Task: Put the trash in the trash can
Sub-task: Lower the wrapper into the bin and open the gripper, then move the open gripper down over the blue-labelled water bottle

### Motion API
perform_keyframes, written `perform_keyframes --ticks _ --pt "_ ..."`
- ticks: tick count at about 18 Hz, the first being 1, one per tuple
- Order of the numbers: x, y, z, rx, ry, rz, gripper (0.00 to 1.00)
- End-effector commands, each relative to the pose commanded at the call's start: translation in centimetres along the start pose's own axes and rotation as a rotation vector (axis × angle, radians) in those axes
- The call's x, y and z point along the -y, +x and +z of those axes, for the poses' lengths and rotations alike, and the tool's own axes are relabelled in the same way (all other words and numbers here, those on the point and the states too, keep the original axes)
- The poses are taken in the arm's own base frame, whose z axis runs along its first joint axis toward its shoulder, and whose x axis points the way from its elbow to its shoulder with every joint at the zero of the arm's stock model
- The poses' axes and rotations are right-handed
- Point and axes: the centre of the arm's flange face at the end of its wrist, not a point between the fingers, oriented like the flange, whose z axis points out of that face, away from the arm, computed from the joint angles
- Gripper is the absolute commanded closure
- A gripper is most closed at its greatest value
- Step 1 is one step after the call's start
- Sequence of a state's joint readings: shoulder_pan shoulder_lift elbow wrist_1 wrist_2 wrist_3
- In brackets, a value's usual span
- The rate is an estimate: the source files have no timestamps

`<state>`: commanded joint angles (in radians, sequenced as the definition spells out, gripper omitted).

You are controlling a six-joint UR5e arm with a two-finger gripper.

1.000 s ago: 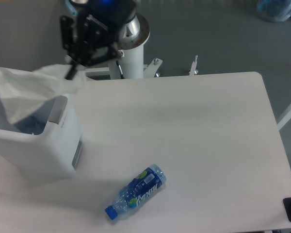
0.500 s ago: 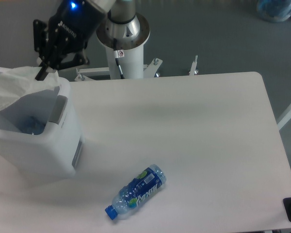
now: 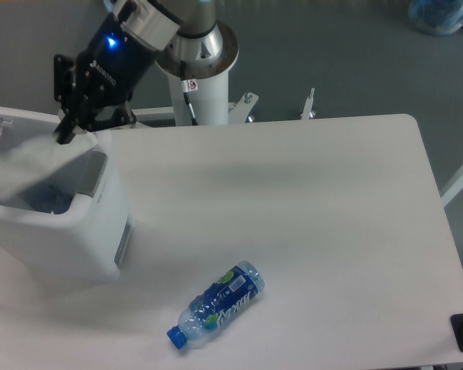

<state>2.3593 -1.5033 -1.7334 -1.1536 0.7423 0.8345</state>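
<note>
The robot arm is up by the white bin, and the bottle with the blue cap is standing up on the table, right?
Not quite. The bottle is lying on its side on the table, as the camera view shows. The arm is by the white bin, yes.

The white worktop [image 3: 309, 200] carries the trash can [image 3: 69, 231] at its left edge; the bottle [image 3: 216, 304] lies right of the can, nearer the front.
</note>
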Motion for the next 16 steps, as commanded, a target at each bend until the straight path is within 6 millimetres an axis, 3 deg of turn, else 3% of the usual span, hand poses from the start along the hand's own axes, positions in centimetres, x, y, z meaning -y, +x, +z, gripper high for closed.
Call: perform_keyframes --ticks 5,7,13,16 --pt "0.0 0.2 -0.2 0.005 -0.001 0.003 0.00" --pt "0.1 -0.9 -1.0 0.026 0.006 -0.002 0.00" --pt "0.5 -8.2 -6.5 0.146 0.050 -0.046 0.00" --pt "0.7 -13.5 -7.0 0.167 0.054 -0.074 0.00"
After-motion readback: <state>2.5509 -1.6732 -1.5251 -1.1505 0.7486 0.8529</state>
